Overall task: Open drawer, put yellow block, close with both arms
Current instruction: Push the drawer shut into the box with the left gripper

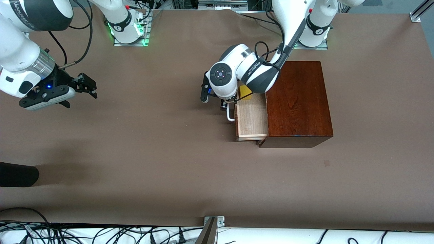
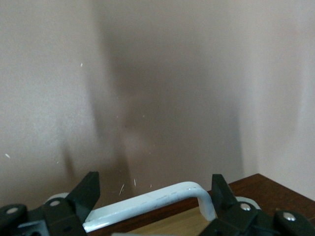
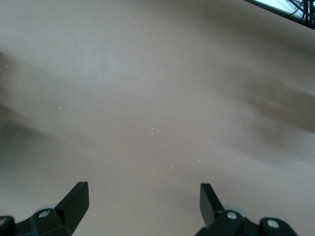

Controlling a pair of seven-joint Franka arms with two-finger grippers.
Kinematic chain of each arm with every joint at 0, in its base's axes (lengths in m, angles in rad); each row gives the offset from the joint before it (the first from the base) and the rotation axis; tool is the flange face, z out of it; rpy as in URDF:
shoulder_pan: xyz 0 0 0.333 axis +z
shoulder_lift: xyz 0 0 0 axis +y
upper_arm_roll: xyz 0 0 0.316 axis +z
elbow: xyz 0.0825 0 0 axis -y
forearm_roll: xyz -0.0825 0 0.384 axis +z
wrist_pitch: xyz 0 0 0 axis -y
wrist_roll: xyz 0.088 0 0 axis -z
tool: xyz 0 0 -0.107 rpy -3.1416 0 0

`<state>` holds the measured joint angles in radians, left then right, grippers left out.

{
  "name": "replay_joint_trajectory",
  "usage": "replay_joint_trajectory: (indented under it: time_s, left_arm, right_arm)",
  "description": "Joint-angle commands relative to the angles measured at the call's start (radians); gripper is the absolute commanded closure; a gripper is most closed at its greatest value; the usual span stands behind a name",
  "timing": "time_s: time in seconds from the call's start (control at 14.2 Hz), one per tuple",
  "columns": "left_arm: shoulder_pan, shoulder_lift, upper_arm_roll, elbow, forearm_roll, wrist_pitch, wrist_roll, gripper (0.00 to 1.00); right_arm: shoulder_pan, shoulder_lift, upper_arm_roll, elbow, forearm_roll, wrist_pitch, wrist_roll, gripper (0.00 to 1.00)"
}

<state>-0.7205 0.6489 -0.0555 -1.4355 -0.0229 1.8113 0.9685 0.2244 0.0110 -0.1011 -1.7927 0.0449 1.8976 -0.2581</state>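
The mahogany box (image 1: pixel 298 101) stands toward the left arm's end of the table. Its drawer (image 1: pixel 251 118) is pulled out, showing the pale wood lining and the white bar handle (image 1: pixel 230 113). The yellow block (image 1: pixel 244 92) shows at the drawer's farther end, partly hidden under the left arm; I cannot tell whether it rests inside. My left gripper (image 1: pixel 225 103) is open at the handle. In the left wrist view the handle (image 2: pixel 147 204) lies between the spread fingers of the gripper (image 2: pixel 155 194). My right gripper (image 1: pixel 81 98) is open and empty over bare table (image 3: pixel 142 196).
A brown cloth (image 1: pixel 152 152) covers the table. A black object (image 1: pixel 17 174) juts in at the right arm's end, nearer the front camera. Cables (image 1: pixel 101 234) run along the table's front edge.
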Motion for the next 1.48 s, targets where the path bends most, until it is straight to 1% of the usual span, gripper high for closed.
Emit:
replay_joint_trajectory:
  time_s: [0.0,0.28,0.42,0.49,0.85,1.2,1.41]
  left_arm:
    - [0.050,-0.051,0.029,-0.040,0.132,-0.105,0.024,0.00]
    - [0.062,-0.049,0.031,-0.066,0.139,-0.136,0.026,0.00]
    - [0.075,-0.049,0.031,-0.066,0.139,-0.148,0.026,0.00]
    - [0.085,-0.051,0.032,-0.065,0.139,-0.148,0.024,0.00]
    - [0.153,-0.057,0.031,-0.066,0.141,-0.178,0.029,0.00]
    - [0.153,-0.058,0.031,-0.060,0.139,-0.190,0.029,0.00]
    - [0.144,-0.081,0.016,-0.025,0.089,-0.187,0.012,0.00]
  right_arm:
    - [-0.017,-0.008,0.018,-0.010,-0.016,0.005,0.043,0.00]
    - [-0.017,-0.009,0.017,-0.007,-0.016,0.000,0.054,0.00]
    - [-0.017,-0.008,0.017,0.012,-0.016,-0.055,0.086,0.00]
    - [-0.019,-0.008,0.017,0.021,-0.014,-0.075,0.086,0.00]
    - [-0.020,-0.008,0.003,0.050,-0.011,-0.077,0.089,0.00]
    - [-0.022,-0.005,-0.003,0.053,-0.016,-0.071,0.091,0.00]
    - [-0.022,-0.005,-0.003,0.053,-0.019,-0.071,0.091,0.00]
